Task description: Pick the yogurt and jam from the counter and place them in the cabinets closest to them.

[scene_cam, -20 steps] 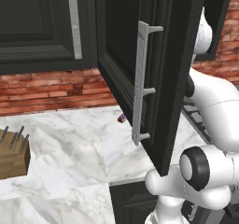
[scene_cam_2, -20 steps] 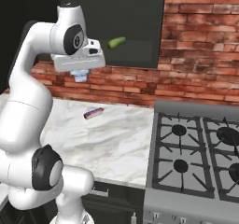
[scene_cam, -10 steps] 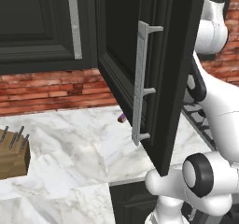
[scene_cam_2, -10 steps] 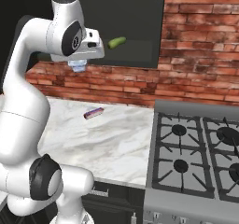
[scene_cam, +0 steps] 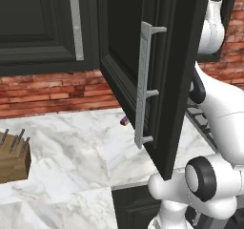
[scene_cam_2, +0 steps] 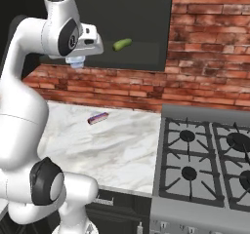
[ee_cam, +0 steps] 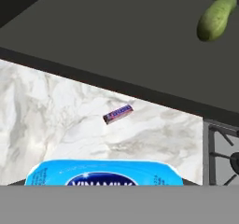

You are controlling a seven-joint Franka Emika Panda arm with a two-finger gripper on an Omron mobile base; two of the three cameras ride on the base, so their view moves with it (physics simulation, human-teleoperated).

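- Tabletop: polished white marble, grey veins.
- Cupboard door: matt black, brushed metal handle.
- Wall: rough red brick.
- Knife block: wood.

Left base view: set behind the arm at its left, facing forward and down, close up against the open cabinet door at twelve o'clock, counter spread below toward seven o'clock.

Right base view: set behind at the right, facing forward and down over the counter, stove at four o'clock.

Shared by both: counter, brick wall, small bar.

Hand view: looking down from above, cabinet shelf at twelve o'clock, counter beyond, the bar near centre, blue-lidded tub very near at six o'clock.
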